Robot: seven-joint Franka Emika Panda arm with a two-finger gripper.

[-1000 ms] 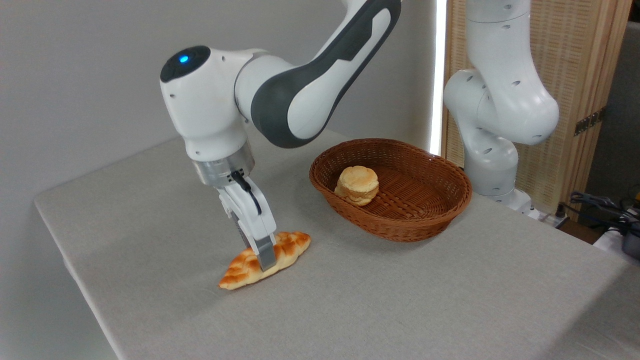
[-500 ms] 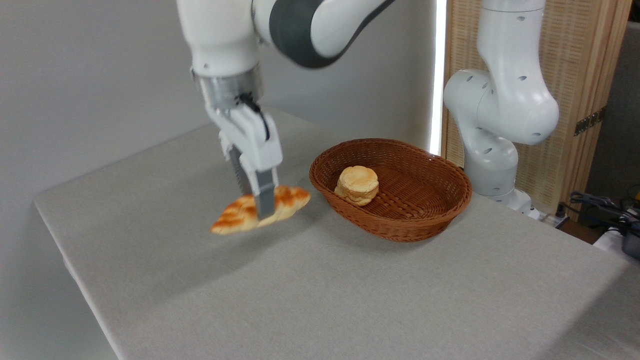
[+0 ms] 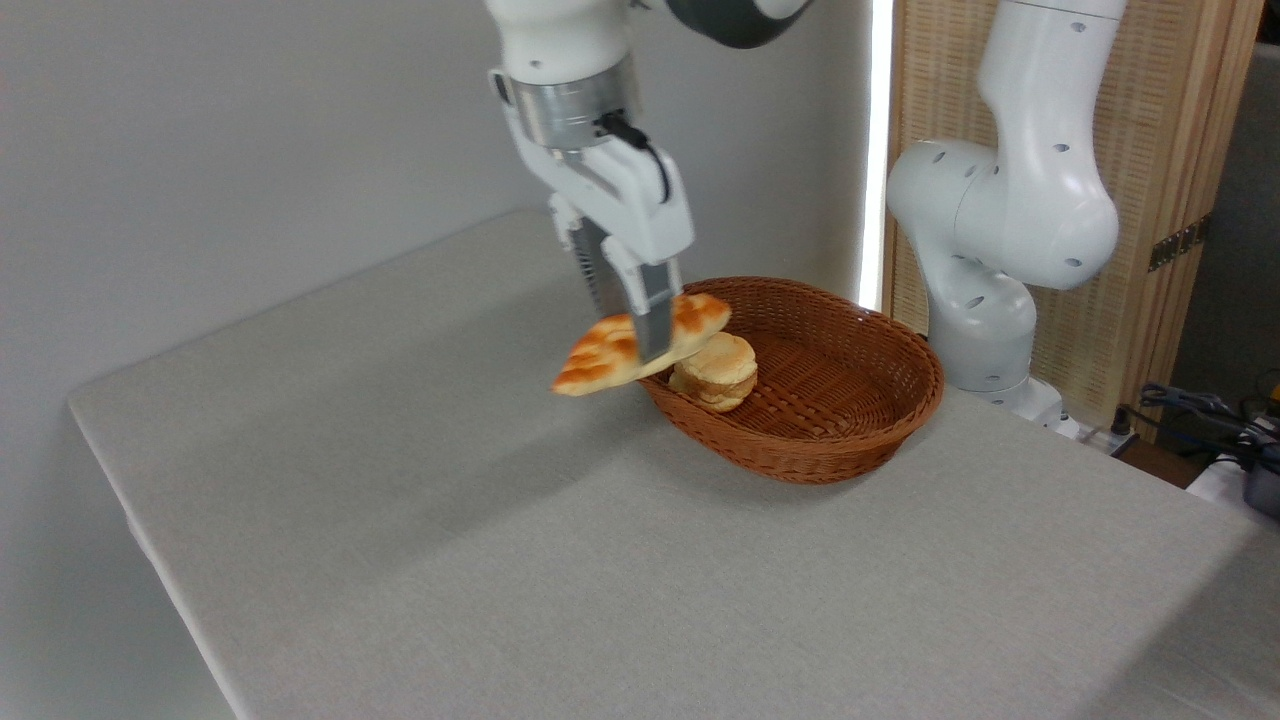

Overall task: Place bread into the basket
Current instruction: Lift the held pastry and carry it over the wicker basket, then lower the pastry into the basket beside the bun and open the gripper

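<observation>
The bread (image 3: 610,358) is a long braided loaf with pointed ends, its crust golden-orange with paler creases running across it. It hangs in the air, clear of the bench (image 3: 600,560), tilted so that its left tip dips lower and its right tip rises. The gripper (image 3: 640,335) comes down from above with its jaws clenched on the loaf near its middle — one grey finger (image 3: 652,318) crosses the front of the crust, the other stands behind it.

The loaf's right end overlaps the near-left rim of the basket (image 3: 800,440) in this view, while its left end reaches out over bare bench; how high it is above the rim cannot be told exactly.

The basket is an oval of brown woven wicker with low sides, standing towards the far right part of the bench. Inside it, against the left side, sits one small round bun (image 3: 718,372) — pale, layered like a scone, upright on the woven floor. The rest of the basket's floor shows bare weave.

Behind the basket, at the bench's far right edge, stands the white base of the robot arm (image 3: 985,260).
</observation>
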